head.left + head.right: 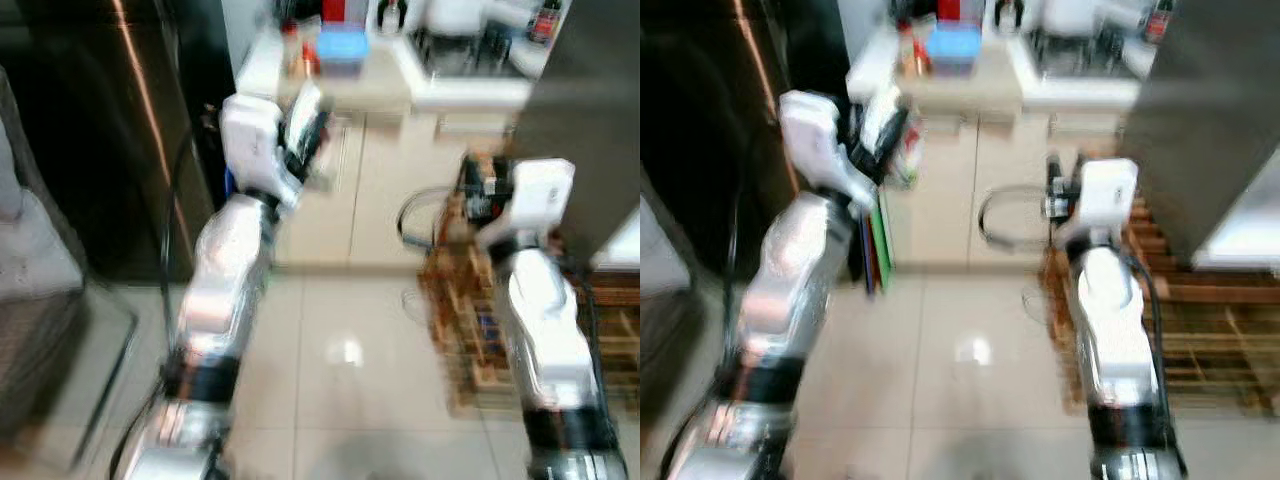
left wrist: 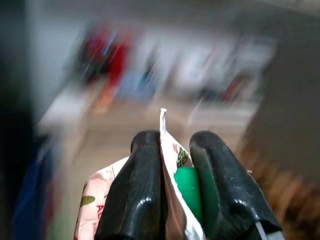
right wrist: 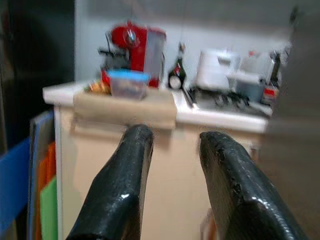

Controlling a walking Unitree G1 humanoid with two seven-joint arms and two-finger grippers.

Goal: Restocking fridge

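My left gripper [image 2: 172, 170] is shut on a carton [image 2: 175, 160], white and pink with a green cap, pinched by its top edge. In the eye views the carton [image 1: 305, 125] is held up at chest height on the left, in front of the cream cabinets. My right gripper [image 3: 172, 165] is open with nothing between its fingers; it is raised on the right [image 1: 1055, 195], pointing toward the kitchen counter. The pictures are blurred by motion.
A cream counter [image 3: 165, 112] ahead carries a red coffee machine [image 3: 135, 42], a blue-lidded box [image 3: 127, 82], a dark bottle and white appliances. Wooden crates [image 1: 480, 330] stand on the tiled floor at right. Coloured folders [image 1: 872, 255] lean beside the counter.
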